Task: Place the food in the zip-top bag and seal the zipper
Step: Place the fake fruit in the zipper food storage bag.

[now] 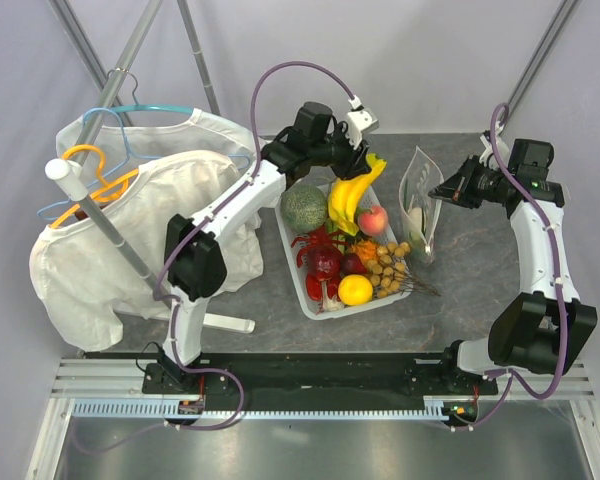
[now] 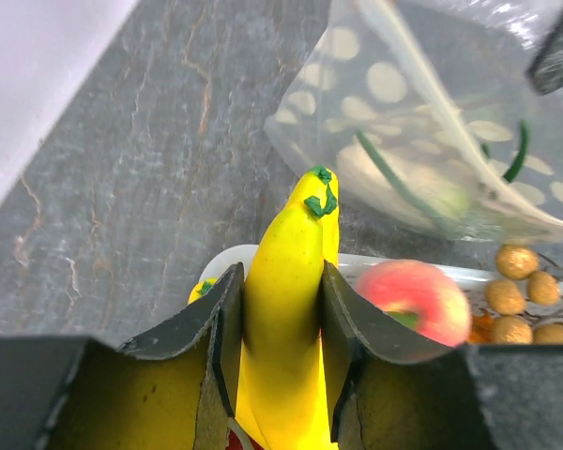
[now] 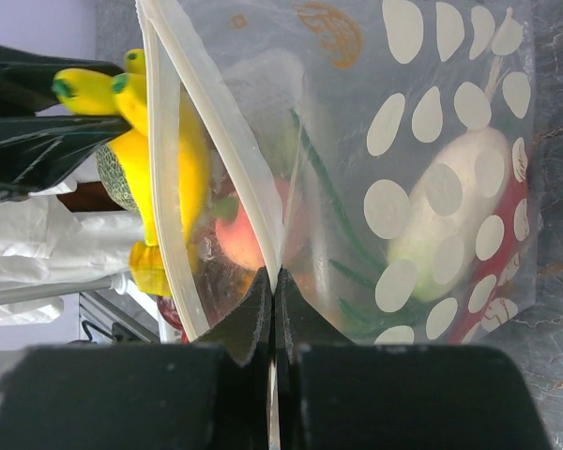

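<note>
**Banana bunch in hand, bag held open: insertion step**

Left gripper point(image 2: 281, 328): clenched on the banana bunch point(image 2: 283, 272), one finger on each flank near the tip end, green tips pointing away from the wrist. The bunch hangs above the far rim of the white basket point(image 1: 292, 243), lifted off the other fruit.

Right gripper point(image 3: 272, 292): pinched shut on one lip of the zip-top bag point(image 3: 432, 187), right on the zipper point(image 3: 216, 122). The bag stands just beside the basket's right side with its lips parted. Cannot tell whether the mouth faces up or towards the basket. A pale vegetable point(image 3: 450, 225) with green stalks is inside.

Doing it well (judgement):
- The bunch looks broad against the opening, so lead with the narrow green tips and line it up along the long axis of the mouth.
- Go deep past the zipper before letting go, or the bunch may hang up on the lip.
- Only one lip is held, so the free lip may fold inward. Approach from the held side and keep that lip taut.
- Most food sits in the basket and the zipper is unsealed, so the task is at an early stage.

Pose:
- Left arm: wrist pitched down over the basket's far edge, forearm rising from an elbow folded to the basket's left.
- Right arm: wrist about level and aimed at the basket from its right, forearm curving back to an elbow at the basket's near right.
</note>
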